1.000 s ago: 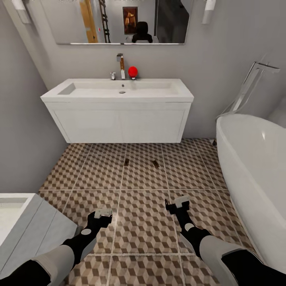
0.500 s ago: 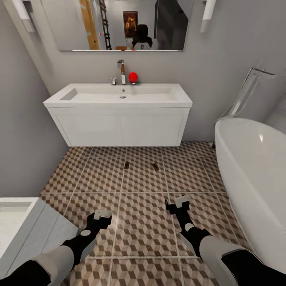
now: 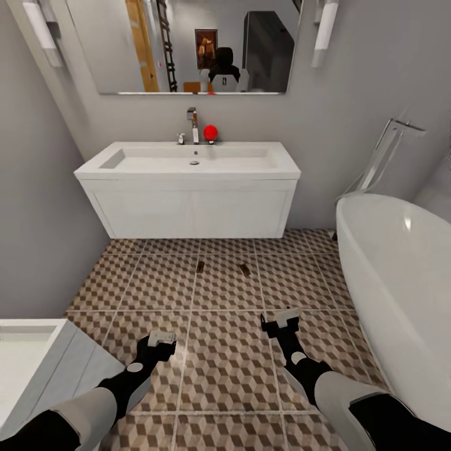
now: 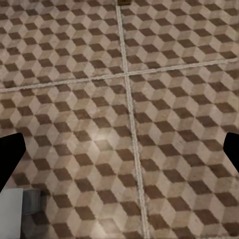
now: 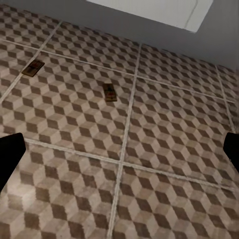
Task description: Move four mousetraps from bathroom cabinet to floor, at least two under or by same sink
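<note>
Both grippers hang low over the bathroom floor (image 3: 225, 351) with nothing between their jaws. In the right wrist view the right gripper (image 3: 280, 324) has its jaws spread wide, the two dark fingertips (image 5: 10, 154) sitting at opposite edges of the picture with bare tile between them. The left wrist view shows the same for the left gripper (image 3: 161, 341): jaws spread, only patterned tile and grout lines in the gap.

Beyond the grippers, two mousetraps lie flat on the tiles in front of the sink (image 3: 191, 188). One mousetrap (image 3: 200, 267) rests close to a grout line, and the second mousetrap (image 3: 245, 269) lies near it, apart from it and turned at a slight angle. Both sit just out from the vanity's front edge, near its middle, rather than beneath it.

As a judgement, the task looks about half done: two traps are on the floor next to the same sink, which would seem to meet that condition. Two more remain to be fetched from the cabinet and set on this same tiled floor.

The bathtub (image 3: 401, 282) stands along the floor's right edge, and a white drawer unit (image 3: 37, 357) occupies the near left corner. No brand, label or readable writing appears anywhere, including on the traps, which are too small to make out.
</note>
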Available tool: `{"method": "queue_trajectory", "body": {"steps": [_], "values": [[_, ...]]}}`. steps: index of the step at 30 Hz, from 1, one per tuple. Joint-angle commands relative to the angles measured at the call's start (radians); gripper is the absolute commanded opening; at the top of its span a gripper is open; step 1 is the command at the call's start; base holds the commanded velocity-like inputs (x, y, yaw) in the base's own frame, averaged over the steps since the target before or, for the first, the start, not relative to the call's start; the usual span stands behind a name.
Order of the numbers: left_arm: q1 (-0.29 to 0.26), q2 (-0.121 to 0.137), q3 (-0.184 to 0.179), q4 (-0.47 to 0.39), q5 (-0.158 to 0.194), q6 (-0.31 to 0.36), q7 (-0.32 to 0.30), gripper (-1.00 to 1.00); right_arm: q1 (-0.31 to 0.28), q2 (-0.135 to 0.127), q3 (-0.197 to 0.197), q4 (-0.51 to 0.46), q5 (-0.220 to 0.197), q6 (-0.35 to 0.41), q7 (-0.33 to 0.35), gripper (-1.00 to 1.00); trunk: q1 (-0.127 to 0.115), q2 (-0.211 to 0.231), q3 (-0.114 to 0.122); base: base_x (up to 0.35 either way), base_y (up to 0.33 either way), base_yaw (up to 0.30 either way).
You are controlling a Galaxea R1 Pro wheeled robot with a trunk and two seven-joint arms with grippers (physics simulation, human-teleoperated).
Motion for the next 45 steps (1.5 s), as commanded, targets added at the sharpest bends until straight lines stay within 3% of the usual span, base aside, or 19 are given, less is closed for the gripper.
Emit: {"method": "queue_trajectory", "body": {"steps": [1, 45], "values": [[0.000, 0.000, -0.009, -0.001, 0.006, -0.002, 0.005, 1.00, -0.001, 0.000, 0.002, 0.001, 0.010, 0.000, -0.010, 1.00, -0.004, 0.007, 0.004, 0.000, 0.000, 0.000], [0.000, -0.001, -0.009, 0.002, 0.006, -0.002, 0.004, 1.00, 0.000, 0.000, 0.002, 0.001, 0.012, 0.000, -0.012, 1.00, -0.173, 0.315, 0.211, 0.000, 0.000, 0.000]]}}
